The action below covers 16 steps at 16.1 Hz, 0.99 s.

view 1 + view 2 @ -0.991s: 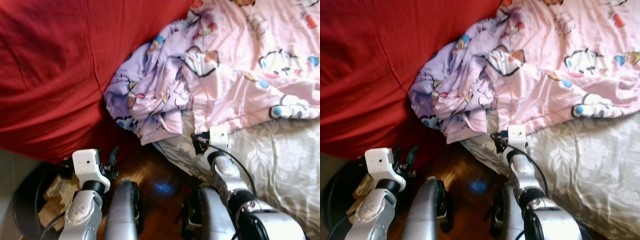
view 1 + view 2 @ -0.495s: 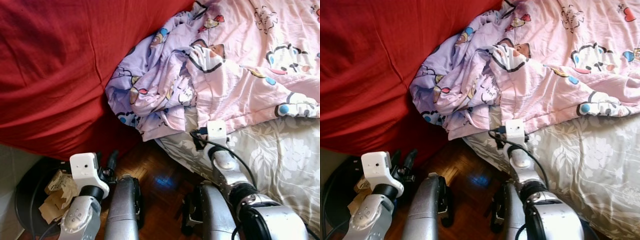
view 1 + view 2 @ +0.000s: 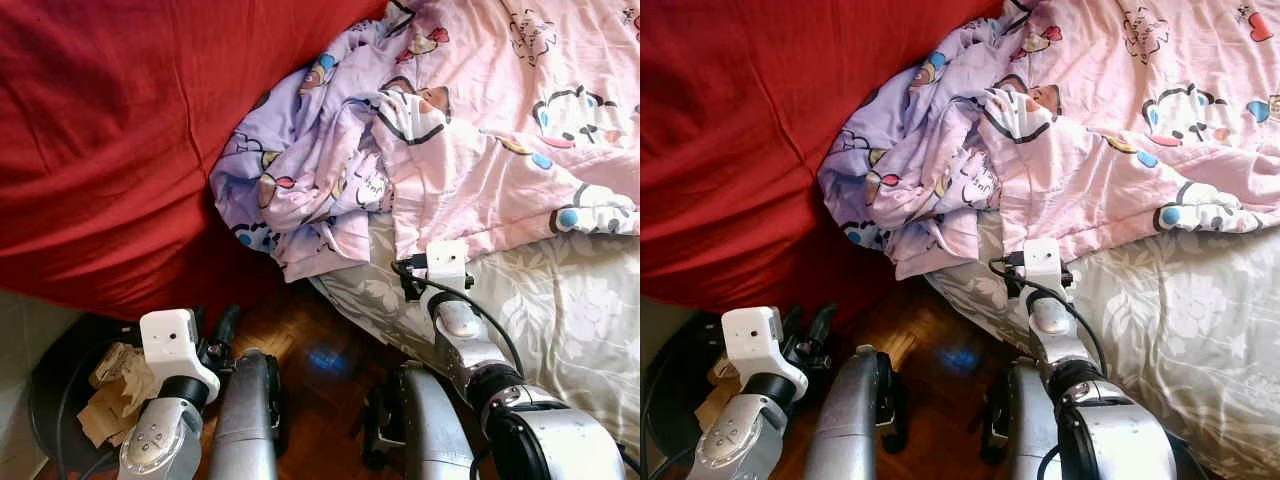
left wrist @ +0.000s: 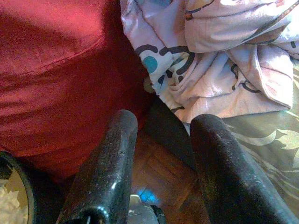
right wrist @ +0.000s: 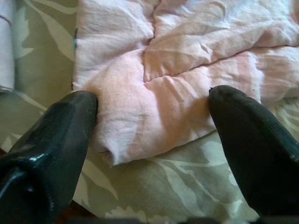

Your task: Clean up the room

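A crumpled quilt (image 3: pixel 470 150), pink on one side and lilac on the other with cartoon prints, lies bunched on the bed. Its lower hem hangs over the grey floral sheet (image 3: pixel 560 310). My right gripper (image 5: pixel 154 121) is open at that hem, one finger (image 5: pixel 60 126) on either side of a pink corner fold (image 5: pixel 149 107). Its wrist (image 3: pixel 445 268) sits just below the quilt's edge. My left gripper (image 4: pixel 161 135) is open and empty, low over the wooden floor beside the red cushion (image 3: pixel 110 140).
A black bin (image 3: pixel 45 380) holding crumpled paper (image 3: pixel 115 385) stands on the floor at the lower left, close to my left arm. The big red cushion presses against the quilt's lilac end. A strip of wooden floor (image 3: pixel 320 350) shows between cushion and bed.
The view has barely shifted, so the bed sits about as high in the picture as a second ago. My right wrist has edged a little to the right along the quilt's hem. The left arm has barely moved.
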Tool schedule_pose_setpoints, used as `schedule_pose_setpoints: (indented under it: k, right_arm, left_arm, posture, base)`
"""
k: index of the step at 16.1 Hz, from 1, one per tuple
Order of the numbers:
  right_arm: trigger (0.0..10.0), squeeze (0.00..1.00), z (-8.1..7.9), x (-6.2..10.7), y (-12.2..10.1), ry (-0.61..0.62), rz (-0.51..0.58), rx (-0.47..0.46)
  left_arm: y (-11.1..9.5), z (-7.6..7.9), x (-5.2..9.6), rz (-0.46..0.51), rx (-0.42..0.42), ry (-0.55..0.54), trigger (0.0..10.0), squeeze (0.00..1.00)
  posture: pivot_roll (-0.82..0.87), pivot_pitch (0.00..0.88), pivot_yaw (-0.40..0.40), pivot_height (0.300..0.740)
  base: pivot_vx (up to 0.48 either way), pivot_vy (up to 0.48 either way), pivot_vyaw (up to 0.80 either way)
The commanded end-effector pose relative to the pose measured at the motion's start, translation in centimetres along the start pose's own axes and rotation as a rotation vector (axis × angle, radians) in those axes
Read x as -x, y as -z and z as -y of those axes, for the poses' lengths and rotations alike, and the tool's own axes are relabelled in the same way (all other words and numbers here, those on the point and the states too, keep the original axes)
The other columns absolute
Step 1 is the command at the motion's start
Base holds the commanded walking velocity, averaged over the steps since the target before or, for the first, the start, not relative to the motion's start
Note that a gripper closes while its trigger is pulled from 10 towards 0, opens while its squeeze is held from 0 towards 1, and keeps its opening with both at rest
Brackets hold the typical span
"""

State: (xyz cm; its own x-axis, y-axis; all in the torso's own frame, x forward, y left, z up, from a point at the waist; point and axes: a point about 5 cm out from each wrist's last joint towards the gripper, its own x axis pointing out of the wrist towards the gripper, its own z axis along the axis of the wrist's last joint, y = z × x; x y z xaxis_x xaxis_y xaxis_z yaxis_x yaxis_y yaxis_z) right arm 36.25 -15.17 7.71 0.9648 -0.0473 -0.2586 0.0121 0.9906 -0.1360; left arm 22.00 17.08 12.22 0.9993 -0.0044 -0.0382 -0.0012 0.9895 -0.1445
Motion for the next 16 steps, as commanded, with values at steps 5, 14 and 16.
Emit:
schedule_pose_setpoints:
  k: [5, 14, 16]
  right_arm:
    - [10.0, 0.00, -0.5, 0.5, 1.8, -0.019, -0.075, 0.017]
    - [0.0, 0.00, -0.5, 0.6, 2.2, -0.017, -0.090, 0.023]
    - [0.0, 0.00, -0.3, 0.7, 2.4, -0.012, -0.095, 0.027]
  left_arm:
    - [0.4, -0.3, 1.2, -0.044, 0.005, -0.021, 10.0, 0.00]
    - [0.2, -0.2, 2.3, -0.061, 0.007, -0.031, 10.0, 0.00]
    - [0.2, -0.1, 2.4, -0.065, 0.007, -0.031, 10.0, 0.00]
  posture:
    - [0.28, 0.546, 0.025, 0.641]
    - [0.28, 0.582, 0.029, 0.641]
    - [0.28, 0.583, 0.030, 0.641]
  base:
    - [0.000, 0.000, 0.00]
    - [0.000, 0.000, 0.00]
    - [0.000, 0.000, 0.00]
